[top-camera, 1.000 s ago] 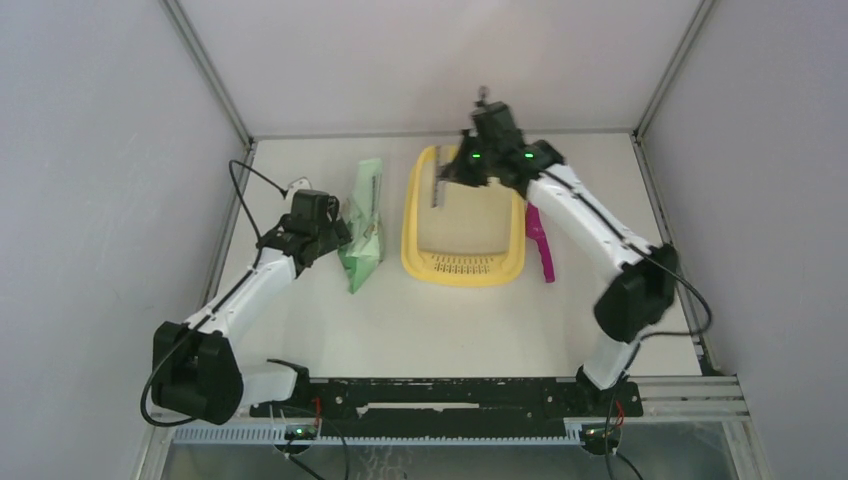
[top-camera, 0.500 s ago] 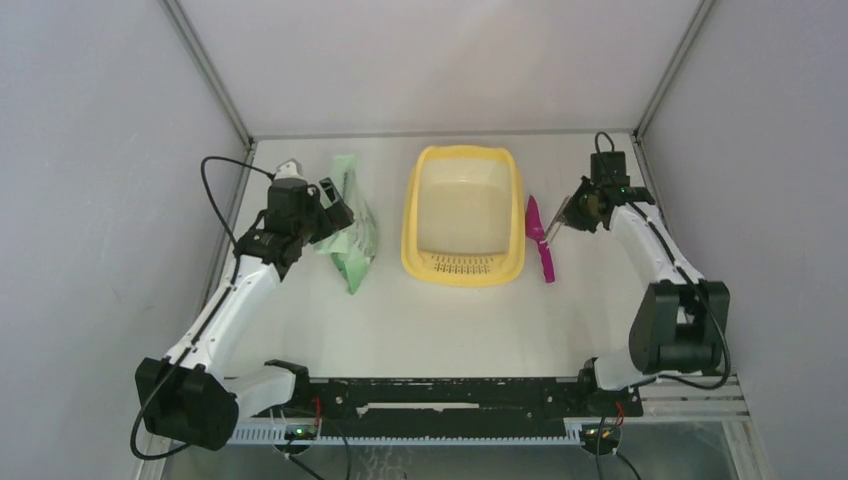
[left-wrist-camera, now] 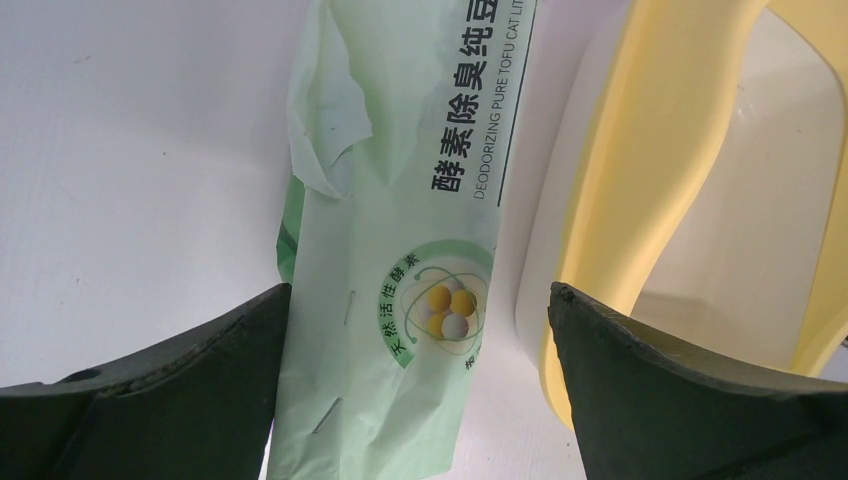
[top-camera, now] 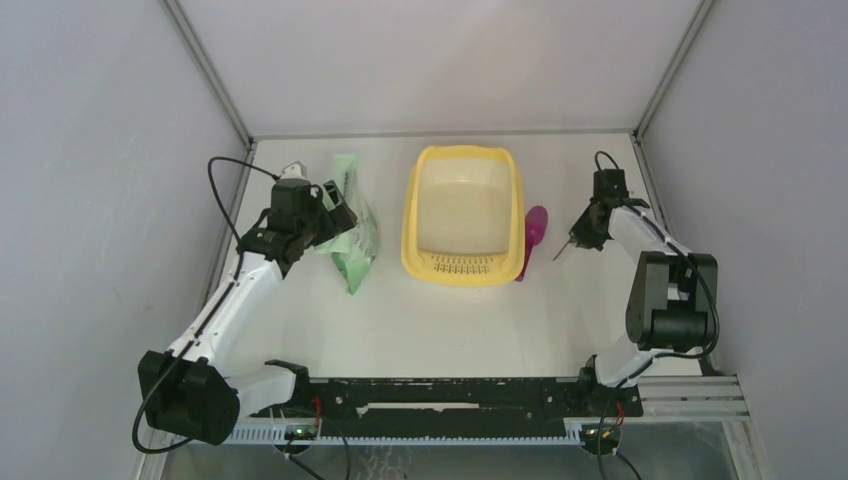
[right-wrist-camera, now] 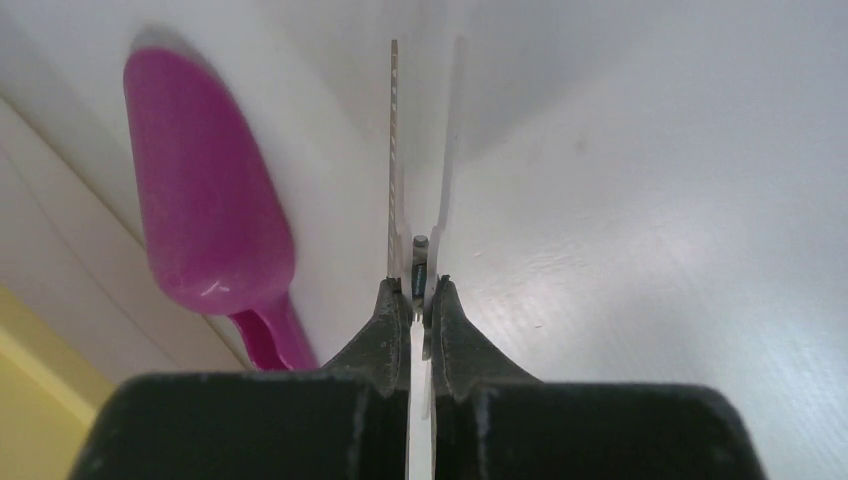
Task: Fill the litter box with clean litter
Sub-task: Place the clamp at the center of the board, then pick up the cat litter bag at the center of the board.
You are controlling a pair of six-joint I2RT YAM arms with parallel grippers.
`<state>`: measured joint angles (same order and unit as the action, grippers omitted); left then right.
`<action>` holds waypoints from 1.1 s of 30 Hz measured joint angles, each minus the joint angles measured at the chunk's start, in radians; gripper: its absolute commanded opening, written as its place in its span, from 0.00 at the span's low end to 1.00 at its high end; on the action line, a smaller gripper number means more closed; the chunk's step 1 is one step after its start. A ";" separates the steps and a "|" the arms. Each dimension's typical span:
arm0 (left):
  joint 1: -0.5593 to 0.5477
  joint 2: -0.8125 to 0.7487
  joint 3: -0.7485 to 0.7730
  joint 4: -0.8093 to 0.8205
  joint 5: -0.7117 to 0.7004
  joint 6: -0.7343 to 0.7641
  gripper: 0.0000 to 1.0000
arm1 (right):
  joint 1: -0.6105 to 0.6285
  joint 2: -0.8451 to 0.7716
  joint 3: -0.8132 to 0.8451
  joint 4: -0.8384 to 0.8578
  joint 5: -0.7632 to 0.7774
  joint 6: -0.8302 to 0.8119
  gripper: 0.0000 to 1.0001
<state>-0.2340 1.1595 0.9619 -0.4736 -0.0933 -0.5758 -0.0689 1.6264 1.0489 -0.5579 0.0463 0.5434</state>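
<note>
On the left, the left jaws stand spread wide over a light green printed film bag (left-wrist-camera: 400, 250) lying flat on the white tabletop (top-camera: 450, 320). The bag looks soft and slick, and its contents are likely to shift and sag. A hold across its middle, clear of the loose flap at one end, seems safest. Just beside it, the yellow plastic rectangular litter box (top-camera: 412, 215) shows a bare pale floor, with no clean litter visible. A magenta plastic scoop (top-camera: 533, 232) rests against its right wall. Farther right, the right jaws pinch thin metal scissors (right-wrist-camera: 392, 150).
</note>
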 measured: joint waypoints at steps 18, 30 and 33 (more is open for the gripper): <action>0.004 0.018 0.000 -0.004 -0.014 0.007 1.00 | -0.032 -0.052 -0.015 -0.005 0.051 -0.049 0.67; 0.110 -0.078 -0.003 -0.069 -0.046 -0.002 1.00 | 0.416 -0.186 0.244 -0.086 0.086 -0.117 0.66; 0.124 -0.089 -0.036 -0.045 -0.015 -0.012 1.00 | 0.433 -0.186 0.261 -0.100 0.062 -0.120 0.66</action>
<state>-0.1101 1.0710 0.9257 -0.5182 -0.1085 -0.5880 0.3637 1.4406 1.3102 -0.6575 0.1081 0.4236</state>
